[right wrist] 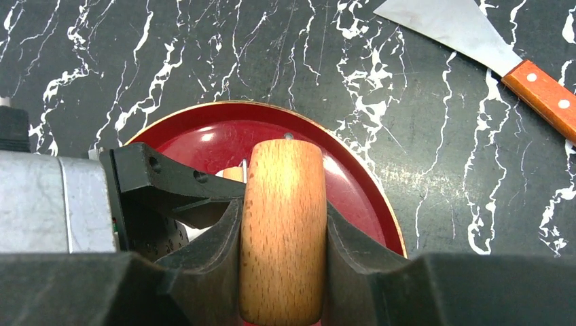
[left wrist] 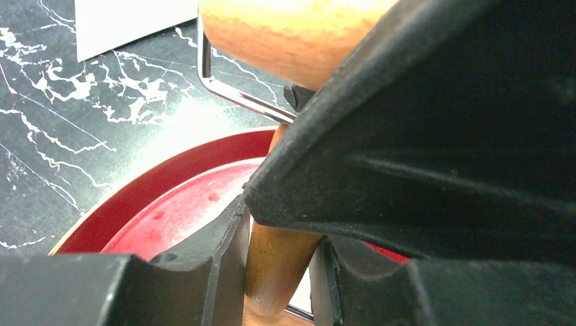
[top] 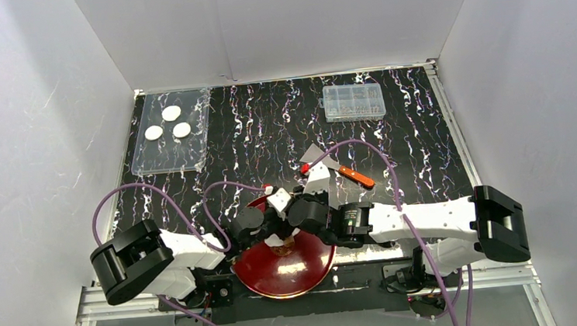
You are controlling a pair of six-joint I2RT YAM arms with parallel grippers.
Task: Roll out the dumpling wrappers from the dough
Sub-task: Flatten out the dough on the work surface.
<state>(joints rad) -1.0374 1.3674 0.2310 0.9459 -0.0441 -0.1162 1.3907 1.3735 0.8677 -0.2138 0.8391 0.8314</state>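
Observation:
Three dumpling wrappers [top: 171, 112], small white discs, lie on a clear tray [top: 168, 158] at the back left. Both grippers meet over the red plate [top: 309, 272] and hold one wooden roller tool. My right gripper [right wrist: 283, 217] is shut on its thick wooden cylinder [right wrist: 283, 204]. My left gripper [left wrist: 280, 251] is shut on a thinner wooden rod [left wrist: 275, 265] of the same tool, under a metal frame [left wrist: 224, 88]. The dough is almost hidden; only a small white patch [top: 280, 244] shows on the plate beneath the jaws.
A scraper with an orange handle [top: 356, 176] and a steel blade [top: 317, 154] lies just behind the plate. A clear plastic box [top: 354, 102] sits at the back right. White walls close in three sides.

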